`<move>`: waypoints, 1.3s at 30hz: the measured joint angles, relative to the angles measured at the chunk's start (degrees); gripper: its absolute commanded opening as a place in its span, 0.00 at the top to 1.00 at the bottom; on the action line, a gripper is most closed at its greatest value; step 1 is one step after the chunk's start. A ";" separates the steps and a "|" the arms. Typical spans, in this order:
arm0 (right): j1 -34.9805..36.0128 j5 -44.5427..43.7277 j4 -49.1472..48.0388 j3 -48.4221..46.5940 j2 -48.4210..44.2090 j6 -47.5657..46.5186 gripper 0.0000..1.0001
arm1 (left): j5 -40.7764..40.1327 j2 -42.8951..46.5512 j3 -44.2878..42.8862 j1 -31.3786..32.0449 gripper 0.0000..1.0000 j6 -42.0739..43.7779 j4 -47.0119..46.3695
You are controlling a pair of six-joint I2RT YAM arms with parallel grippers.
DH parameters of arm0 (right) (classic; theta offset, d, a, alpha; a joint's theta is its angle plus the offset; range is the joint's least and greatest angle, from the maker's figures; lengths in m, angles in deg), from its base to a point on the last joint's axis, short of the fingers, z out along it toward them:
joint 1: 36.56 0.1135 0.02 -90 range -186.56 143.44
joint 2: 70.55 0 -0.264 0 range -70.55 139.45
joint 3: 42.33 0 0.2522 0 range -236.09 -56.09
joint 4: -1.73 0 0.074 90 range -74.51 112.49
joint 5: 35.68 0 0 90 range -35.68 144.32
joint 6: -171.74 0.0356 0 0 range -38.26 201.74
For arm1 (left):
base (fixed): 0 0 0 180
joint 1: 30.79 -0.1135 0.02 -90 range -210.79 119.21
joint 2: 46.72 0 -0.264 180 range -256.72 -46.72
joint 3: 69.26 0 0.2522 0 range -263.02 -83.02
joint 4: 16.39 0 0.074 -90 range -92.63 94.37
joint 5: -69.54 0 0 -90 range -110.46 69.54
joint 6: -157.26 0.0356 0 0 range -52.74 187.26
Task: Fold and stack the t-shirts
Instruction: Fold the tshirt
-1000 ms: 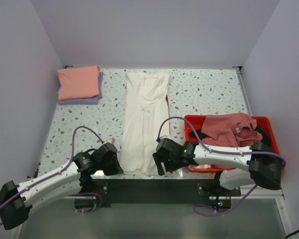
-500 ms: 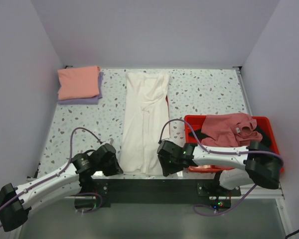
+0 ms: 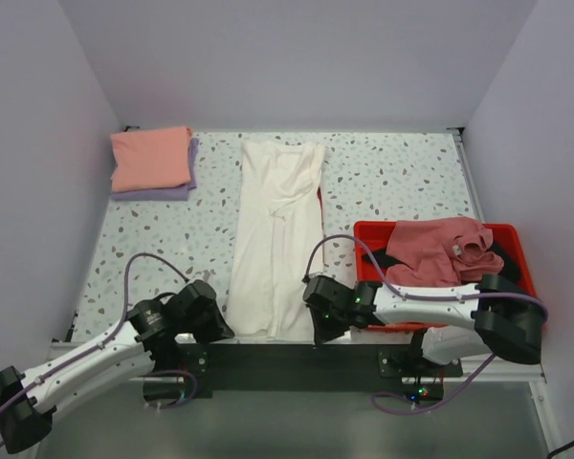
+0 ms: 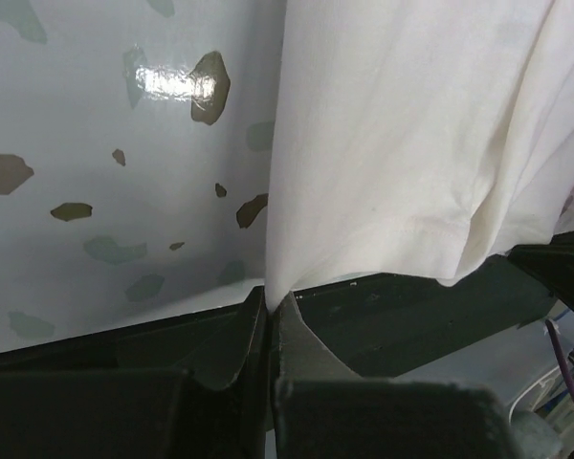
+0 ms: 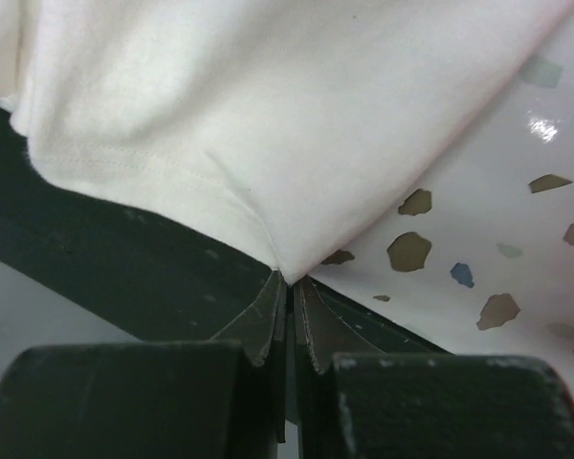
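A long cream-white t-shirt (image 3: 273, 229) lies folded lengthwise down the middle of the table, its hem at the near edge. My left gripper (image 3: 220, 330) is shut on the hem's left corner (image 4: 268, 292). My right gripper (image 3: 316, 327) is shut on the hem's right corner (image 5: 289, 275). A salmon-pink t-shirt (image 3: 151, 158) lies folded on a lavender t-shirt (image 3: 180, 190) at the back left. A dusty rose t-shirt (image 3: 438, 247) sits crumpled in the red tray (image 3: 371, 233), with a black one (image 3: 499, 251) beneath it.
The speckled table (image 3: 392, 182) ends in a dark front rail (image 4: 411, 306) right under the hem. White walls (image 3: 38, 172) close in the left, back and right sides. The red tray stands at the near right, beside my right arm.
The right gripper has closed on the hem's right corner and shifted slightly toward the near edge. The left gripper, still holding the left corner, has drawn back a little toward the near edge.
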 measured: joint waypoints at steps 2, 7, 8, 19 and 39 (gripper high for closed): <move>0.55 0.85 -0.13 0.28 -1.27 0.17 1.00 | 0.94 1.62 0.17 0.00 1.00 -0.72 1.20; 0.94 2.12 -0.39 0.55 -3.74 0.02 1.00 | 1.64 7.04 0.02 0.00 1.00 -1.86 3.50; 0.94 2.12 -0.35 0.55 -4.04 -0.07 1.00 | 1.53 7.63 -0.13 0.00 1.00 -2.10 4.04; -3.91 -3.87 3.30 -4.74 -8.61 -5.11 1.00 | -4.00 -2.25 -9.88 0.02 1.00 0.94 3.45; -24.37 -5.20 0.81 -19.85 -0.17 -17.97 1.00 | -18.23 -28.09 -29.55 -13.25 1.00 21.70 -13.66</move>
